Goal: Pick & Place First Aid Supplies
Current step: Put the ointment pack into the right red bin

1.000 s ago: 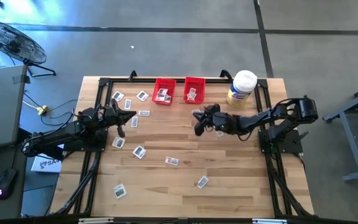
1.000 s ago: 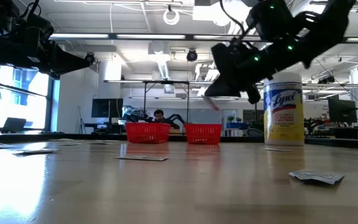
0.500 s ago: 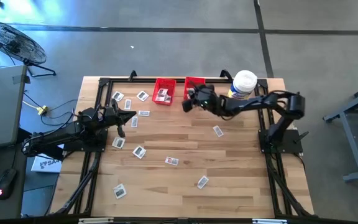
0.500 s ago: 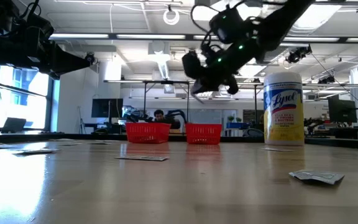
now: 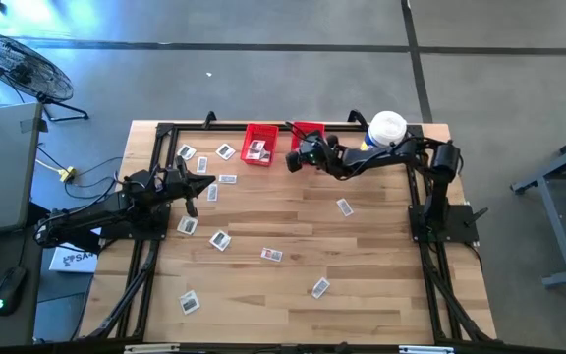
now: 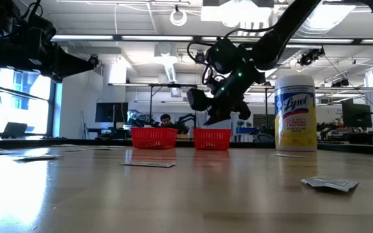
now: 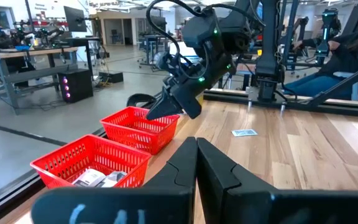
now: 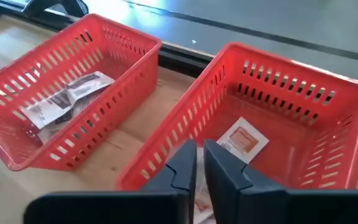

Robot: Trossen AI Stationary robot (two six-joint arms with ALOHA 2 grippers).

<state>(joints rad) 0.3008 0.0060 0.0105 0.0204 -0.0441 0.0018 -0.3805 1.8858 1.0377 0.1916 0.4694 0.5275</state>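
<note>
Several small white packets, the first aid supplies, lie flat on the wooden table, among them one [image 5: 345, 206] near the right arm and one [image 5: 271, 255] at mid table. Two red bins stand at the far edge: the left one [image 5: 258, 144] holds packets [image 8: 70, 96], and the right one [image 8: 303, 124] holds a packet [image 8: 243, 138]. My right gripper [image 8: 201, 155] hangs over the right bin's near rim, tilted down, with a narrow gap between its fingers. My left gripper [image 7: 196, 149] waits shut and level at the table's left side. My right gripper: a white and red packet [image 8: 197, 198] shows through the gap low between the fingers, over the right bin. The fingers hide most of it, and I cannot tell whether they touch it.
A large white-lidded jar with a yellow label [image 5: 384, 138] stands right of the bins, close beside the right arm. Black frame rails [image 5: 165, 133] run along the table's edges. A fan [image 5: 18, 64] stands on the floor at the far left.
My right gripper has swung from the table's middle right toward the far edge and somewhat left, ending over the right red bin, and has turned as it went. A reddish packet hung below its fingers at the start.
</note>
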